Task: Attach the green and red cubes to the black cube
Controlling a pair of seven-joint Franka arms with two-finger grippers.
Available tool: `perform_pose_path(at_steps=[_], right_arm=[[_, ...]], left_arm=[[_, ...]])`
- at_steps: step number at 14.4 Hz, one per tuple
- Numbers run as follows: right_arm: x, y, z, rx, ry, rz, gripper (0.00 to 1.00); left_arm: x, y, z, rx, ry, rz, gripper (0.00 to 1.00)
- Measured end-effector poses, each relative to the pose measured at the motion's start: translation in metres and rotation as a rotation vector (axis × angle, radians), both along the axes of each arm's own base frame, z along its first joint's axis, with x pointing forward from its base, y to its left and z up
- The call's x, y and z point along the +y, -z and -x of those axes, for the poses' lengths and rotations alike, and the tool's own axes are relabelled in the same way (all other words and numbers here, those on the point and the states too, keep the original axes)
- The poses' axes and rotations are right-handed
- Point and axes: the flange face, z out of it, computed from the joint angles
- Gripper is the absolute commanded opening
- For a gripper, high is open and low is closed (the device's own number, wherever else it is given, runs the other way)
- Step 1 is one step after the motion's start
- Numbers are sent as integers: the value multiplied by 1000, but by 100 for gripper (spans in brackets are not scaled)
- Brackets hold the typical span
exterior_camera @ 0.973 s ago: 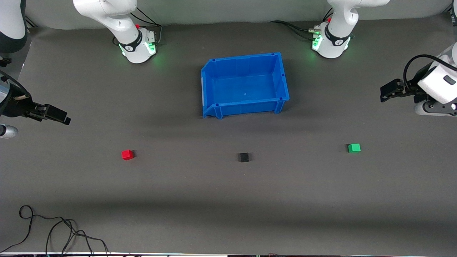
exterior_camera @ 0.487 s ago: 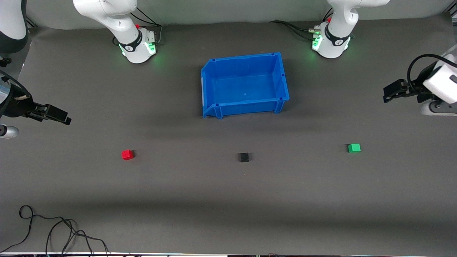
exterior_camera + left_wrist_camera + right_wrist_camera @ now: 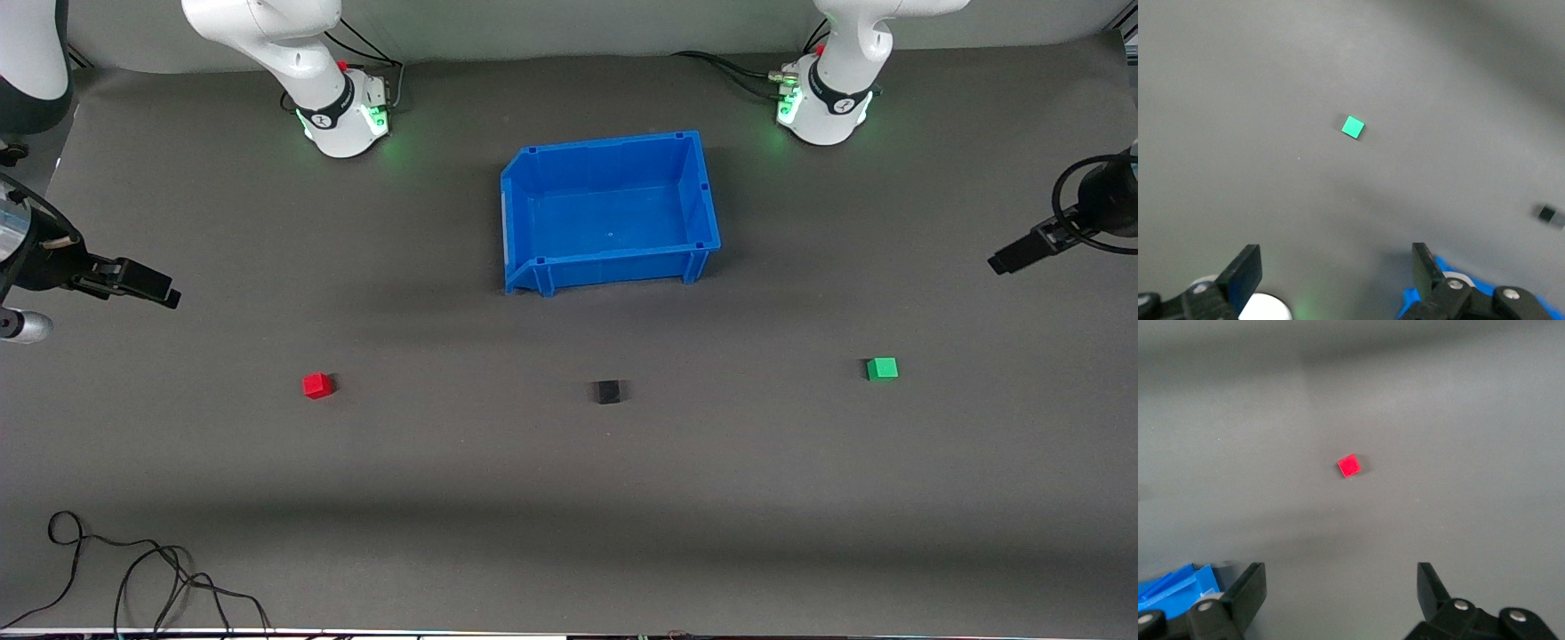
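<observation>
Nearest the front camera, a loose tangle of thin black cable (image 3: pixel 133 578) lies on the dark grey table mat (image 3: pixel 569 498) at the right arm's end. Farther from the camera, three small solid cubes sit in a rough row, well apart from one another: the bright red cube (image 3: pixel 317 385) toward the right arm's end, the matte black cube (image 3: pixel 607 391) in the middle, and the bright green cube (image 3: pixel 882 368) toward the left arm's end. Each looks light, rigid and flat-faced, so it should not deform or slip much; a pinch across two opposite side faces, squared to the edges, seems the safest hold, leaving free the face meant to meet the black cube. Farther still stands the empty blue plastic bin (image 3: pixel 702 191), its lower open front turned toward the right arm's end. The right gripper (image 3: pixel 142 286) hangs over the mat's edge at its own end, fingers spread wide and holding nothing; its wrist view shows the red cube (image 3: pixel 1349 465) well ahead between the pads. The left gripper (image 3: pixel 1013 258) hangs over the table's edge at its end, likewise wide open and empty, with the green cube (image 3: pixel 1353 127) centred in its wrist view. Compared with a second ago, the left gripper has swung outward and turned, so less of its wrist shows, while the right gripper has barely crept; the cubes and bin have not moved.
</observation>
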Motion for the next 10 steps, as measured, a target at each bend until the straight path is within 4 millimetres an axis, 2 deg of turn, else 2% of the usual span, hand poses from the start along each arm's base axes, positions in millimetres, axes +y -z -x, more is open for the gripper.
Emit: perform_pose_path(at_steps=[3, 5, 7, 10], right_arm=[[0, 24, 1, 39, -23, -2, 99], [0, 50, 0, 59, -46, -4, 99], [0, 87, -2, 49, -58, -3, 99], [8, 156, 0, 18, -78, 1, 100]], left_arm=[[3, 0, -1, 2, -235, 26, 100], [12, 1, -2, 15, -393, 64, 100], [26, 4, -5, 32, -556, 92, 100], [39, 14, -12, 64, -730, 98, 100]])
